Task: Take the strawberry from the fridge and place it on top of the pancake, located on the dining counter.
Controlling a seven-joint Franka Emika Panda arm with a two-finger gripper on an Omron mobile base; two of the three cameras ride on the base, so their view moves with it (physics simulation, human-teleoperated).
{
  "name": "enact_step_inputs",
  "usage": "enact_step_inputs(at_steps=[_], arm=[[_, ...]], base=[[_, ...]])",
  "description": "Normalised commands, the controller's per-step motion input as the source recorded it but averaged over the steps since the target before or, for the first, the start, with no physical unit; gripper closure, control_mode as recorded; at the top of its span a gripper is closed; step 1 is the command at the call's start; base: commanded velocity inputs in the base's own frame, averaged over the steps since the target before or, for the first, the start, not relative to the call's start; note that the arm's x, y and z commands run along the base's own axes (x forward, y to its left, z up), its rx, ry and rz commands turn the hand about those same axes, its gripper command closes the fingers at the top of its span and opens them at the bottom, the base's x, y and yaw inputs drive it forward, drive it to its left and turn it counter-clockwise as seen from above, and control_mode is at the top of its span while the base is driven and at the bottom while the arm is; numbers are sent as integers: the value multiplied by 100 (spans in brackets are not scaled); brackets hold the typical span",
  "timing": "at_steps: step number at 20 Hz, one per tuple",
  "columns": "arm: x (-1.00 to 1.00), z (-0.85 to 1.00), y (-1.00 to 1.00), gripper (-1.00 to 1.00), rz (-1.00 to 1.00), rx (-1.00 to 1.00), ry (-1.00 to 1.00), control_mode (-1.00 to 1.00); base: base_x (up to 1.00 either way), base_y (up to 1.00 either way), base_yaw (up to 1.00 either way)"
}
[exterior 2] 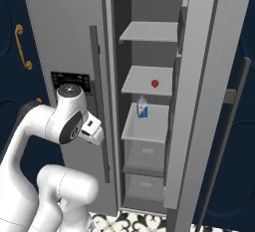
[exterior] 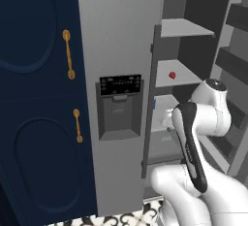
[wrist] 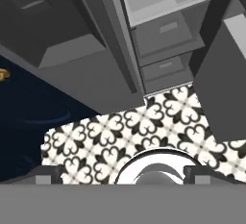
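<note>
The grey fridge (exterior: 121, 36) (exterior 2: 64, 32) stands with its right door swung open, showing grey shelves. The tiny red strawberry (exterior: 172, 75) (exterior 2: 155, 83) sits on the second shelf from the top. My arm is folded low in front of the fridge, well below and to the left of the strawberry. In the hand view my gripper (wrist: 126, 175) points down at the patterned floor, and its dark fingertips (wrist: 48, 174) stand wide apart with nothing between them. The pancake and the dining counter are out of view.
A small blue-and-white milk carton (exterior 2: 142, 107) stands on the shelf below the strawberry. Drawers (exterior 2: 144, 156) fill the fridge's bottom. Navy cabinets with gold handles (exterior: 68, 54) flank the fridge on the left. The open door (exterior 2: 209, 91) bounds the opening on the right.
</note>
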Motion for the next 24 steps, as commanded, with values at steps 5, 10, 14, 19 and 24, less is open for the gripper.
enact_step_inputs(at_steps=[5,10,14,19,24], arm=[[10,-36,-22,-100,-10,-13,4,-100],[4,-42,-22,-100,-4,-3,0,-100],[0,0,0,-100,0,0,0,-100],[0,0,0,-100,0,0,0,-100],[0,0,0,-100,0,0,0,100]], base=[[0,0,0],[0,0,0],[0,0,0],[0,0,0],[-4,-2,-37]])
